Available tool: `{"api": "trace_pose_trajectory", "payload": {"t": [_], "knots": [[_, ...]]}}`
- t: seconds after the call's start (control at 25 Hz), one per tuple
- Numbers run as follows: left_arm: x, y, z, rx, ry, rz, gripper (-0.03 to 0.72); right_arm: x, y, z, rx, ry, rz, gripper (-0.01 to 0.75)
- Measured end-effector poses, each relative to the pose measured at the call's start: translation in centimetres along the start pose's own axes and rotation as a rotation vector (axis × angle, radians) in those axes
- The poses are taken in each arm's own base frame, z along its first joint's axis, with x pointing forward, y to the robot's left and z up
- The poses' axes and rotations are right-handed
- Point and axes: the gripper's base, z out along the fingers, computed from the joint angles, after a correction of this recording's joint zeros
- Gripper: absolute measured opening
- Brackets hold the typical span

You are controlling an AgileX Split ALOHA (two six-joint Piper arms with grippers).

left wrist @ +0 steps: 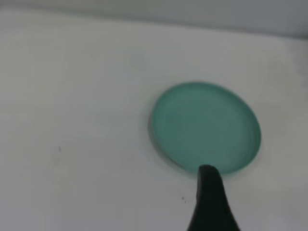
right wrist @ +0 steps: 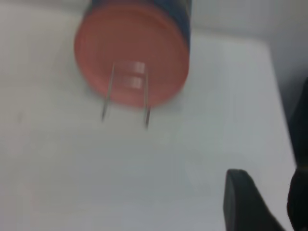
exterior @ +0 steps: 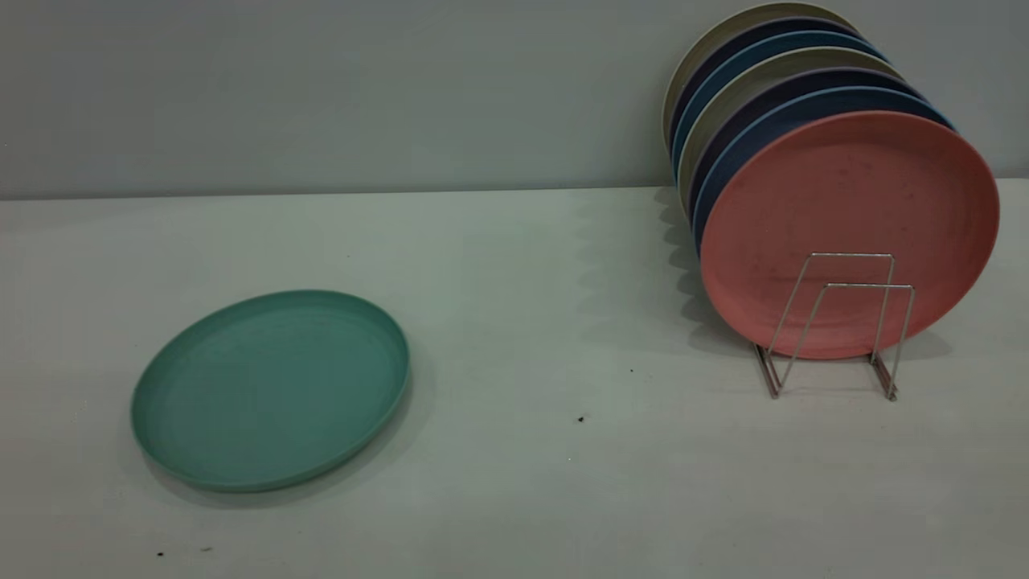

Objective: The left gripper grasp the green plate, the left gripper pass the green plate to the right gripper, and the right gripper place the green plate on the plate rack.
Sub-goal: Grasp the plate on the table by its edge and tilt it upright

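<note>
The green plate (exterior: 271, 390) lies flat on the white table at the front left; it also shows in the left wrist view (left wrist: 206, 126). My left gripper (left wrist: 210, 197) is out of the exterior view. Only one black part of it shows in its wrist view, above the table at the plate's near rim, holding nothing. The plate rack (exterior: 836, 322) stands at the right with two free wire loops in front; it also shows in the right wrist view (right wrist: 126, 91). My right gripper (right wrist: 269, 192) hangs open and empty, well back from the rack.
The rack holds several upright plates, blue and beige ones behind a salmon-pink plate (exterior: 848, 233) at the front. A grey wall (exterior: 321, 88) runs behind the table. A few dark specks (exterior: 580, 419) lie on the table between plate and rack.
</note>
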Motion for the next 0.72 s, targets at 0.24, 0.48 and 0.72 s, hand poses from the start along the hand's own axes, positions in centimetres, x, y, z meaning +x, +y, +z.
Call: {"api": "trace_pose_trajectory", "payload": {"t": [0.24, 0.48, 0.72], "knots": [[-1.9, -0.3, 7.3, 0.023, 0.244, -0.097, 0.524, -2.1, 0.3, 2.8, -0.066, 0.041, 0.003, 0.243], [-1.6, -0.6, 14.2, 0.093, 0.387, -0.138, 0.524, -3.6, 1.3, 7.4, -0.209, 0.157, -0.025, 0.268], [-1.3, -0.8, 20.6, 0.156, 0.487, -0.185, 0.524, -4.2, 2.5, 11.2, -0.359, 0.222, -0.012, 0.326]]}}
